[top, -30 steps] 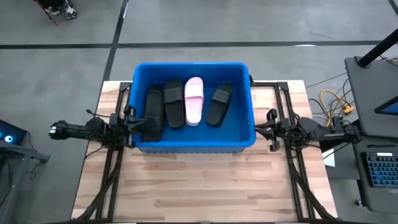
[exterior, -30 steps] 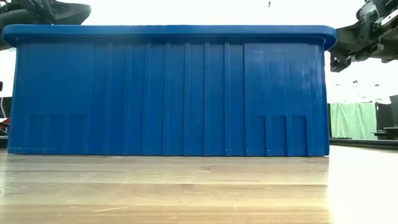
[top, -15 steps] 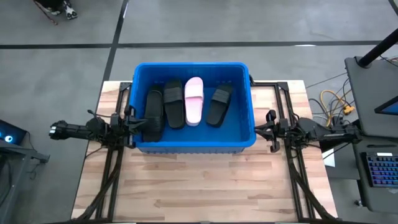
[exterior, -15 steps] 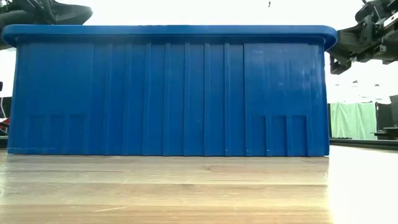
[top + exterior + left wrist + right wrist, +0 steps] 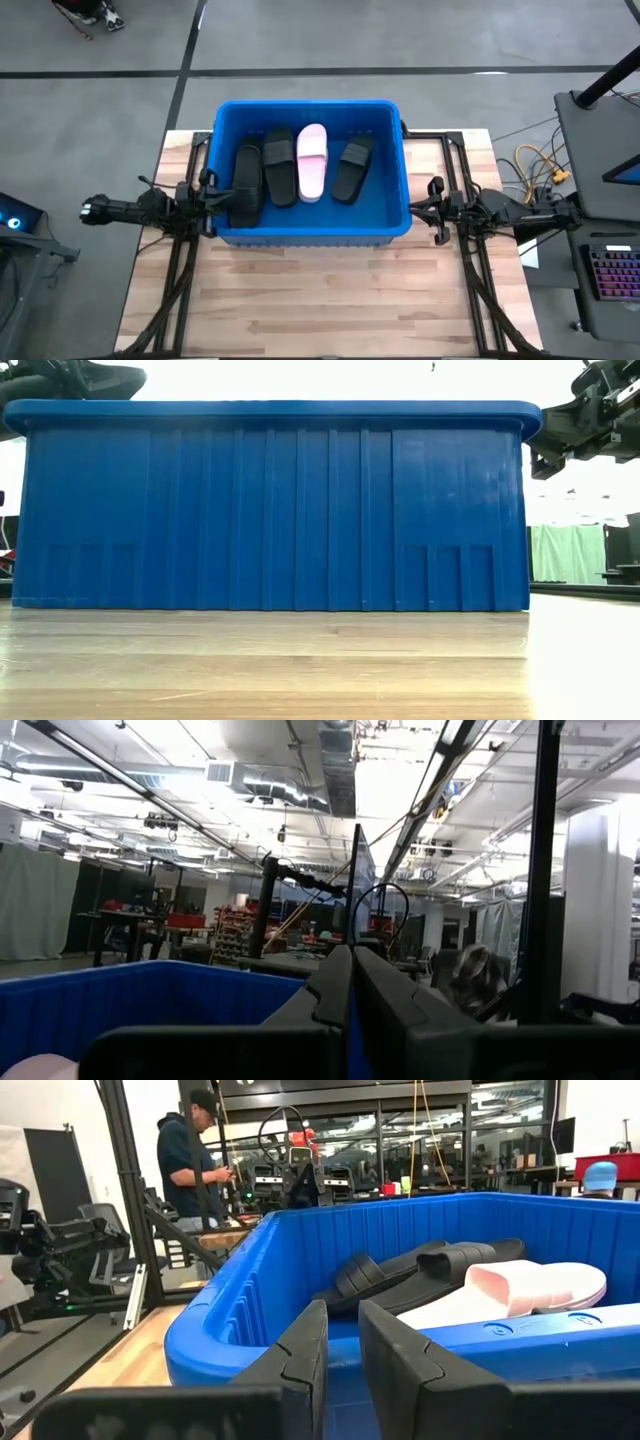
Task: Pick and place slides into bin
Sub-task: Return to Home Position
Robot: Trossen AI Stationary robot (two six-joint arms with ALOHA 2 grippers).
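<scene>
Crosswise in the bin (image 5: 310, 104), slides (image 5: 281, 165) abreast.

bright blue bin (image 5: 310, 233), blk slides (image 5: 280, 165), pale pink slide (image 5: 312, 160)

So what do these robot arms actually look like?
Both are slim, jointed and nearly black. The left arm has a small pale spot at its outer end; the right arm looks dark all along. Each ends in a pincer. The left pincer and the right pincer each have two flat, angular, matte black fingers rising from a chunky black base.
</scene>
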